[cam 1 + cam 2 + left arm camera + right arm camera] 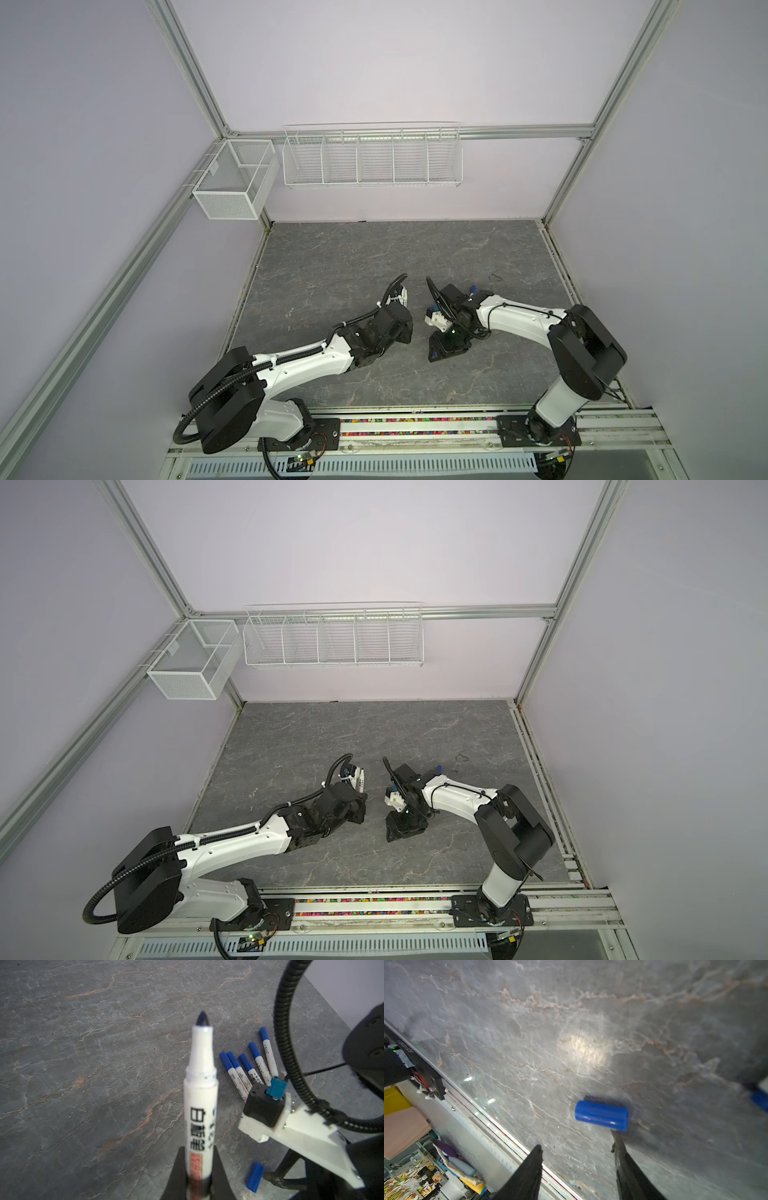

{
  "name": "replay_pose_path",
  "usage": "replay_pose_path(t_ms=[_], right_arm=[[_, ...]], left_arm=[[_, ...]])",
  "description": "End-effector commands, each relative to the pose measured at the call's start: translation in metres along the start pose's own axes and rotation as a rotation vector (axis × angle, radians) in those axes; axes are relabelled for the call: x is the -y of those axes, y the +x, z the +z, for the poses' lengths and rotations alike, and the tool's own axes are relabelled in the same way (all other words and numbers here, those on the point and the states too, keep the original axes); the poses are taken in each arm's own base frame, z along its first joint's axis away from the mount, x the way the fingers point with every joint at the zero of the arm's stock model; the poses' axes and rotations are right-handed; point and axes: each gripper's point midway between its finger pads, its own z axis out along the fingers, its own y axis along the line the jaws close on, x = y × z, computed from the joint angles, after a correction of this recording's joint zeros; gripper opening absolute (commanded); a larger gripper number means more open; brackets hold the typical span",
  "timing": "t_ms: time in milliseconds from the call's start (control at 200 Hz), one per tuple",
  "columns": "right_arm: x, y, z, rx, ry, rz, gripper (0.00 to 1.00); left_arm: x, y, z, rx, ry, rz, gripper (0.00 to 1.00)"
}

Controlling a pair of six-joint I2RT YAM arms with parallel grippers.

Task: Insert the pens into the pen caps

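An uncapped pen [200, 1084] clenched in the left gripper [198, 1149], right gripper [575, 1138] released with jaws apart, loose blue cap [601, 1114] lying on the grey table [83, 1043] just beside one fingertip [617, 1142], nearer the front edge, five capped pens [247, 1066] fanned nearby, their ends hidden behind the right wrist camera [264, 1105] and black cable [284, 1043].

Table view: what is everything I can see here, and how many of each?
Table: one, grey marbled, between the arms.
Capped pens: five, white with blue caps, fanned together on the table.
Uncapped pen: one, white with dark tip, held off the table.
Loose cap: one, blue, lying on the table.
Wire rack: one, white, back wall.
Mesh basket: one, white, left of the rack.
Left tool: black, shut on the uncapped pen.
Right tool: black, open, beside the loose cap.
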Motion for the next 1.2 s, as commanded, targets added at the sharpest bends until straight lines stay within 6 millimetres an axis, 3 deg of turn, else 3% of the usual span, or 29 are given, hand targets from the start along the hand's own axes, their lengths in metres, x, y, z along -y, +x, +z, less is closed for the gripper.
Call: replay_pose_path(t_ms=[0, 325, 685, 1200], right_arm=[[0.007, -0.002, 0.004, -0.032, 0.057, -0.016, 0.58], [0.005, -0.032, 0.015, -0.043, 0.203, -0.069, 0.56], [0.017, -0.022, 0.025, -0.083, 0.361, -0.115, 0.40], [0.040, -0.010, 0.019, -0.073, 0.473, -0.083, 0.40]], left_arm=[[-0.005, -0.005, -0.004, 0.025, -0.015, -0.025, 0.00], [-0.010, -0.003, -0.009, 0.022, -0.028, -0.024, 0.00], [-0.012, 0.001, -0.012, 0.016, -0.026, -0.022, 0.00], [-0.009, -0.002, -0.012, 0.016, -0.013, -0.021, 0.00]])
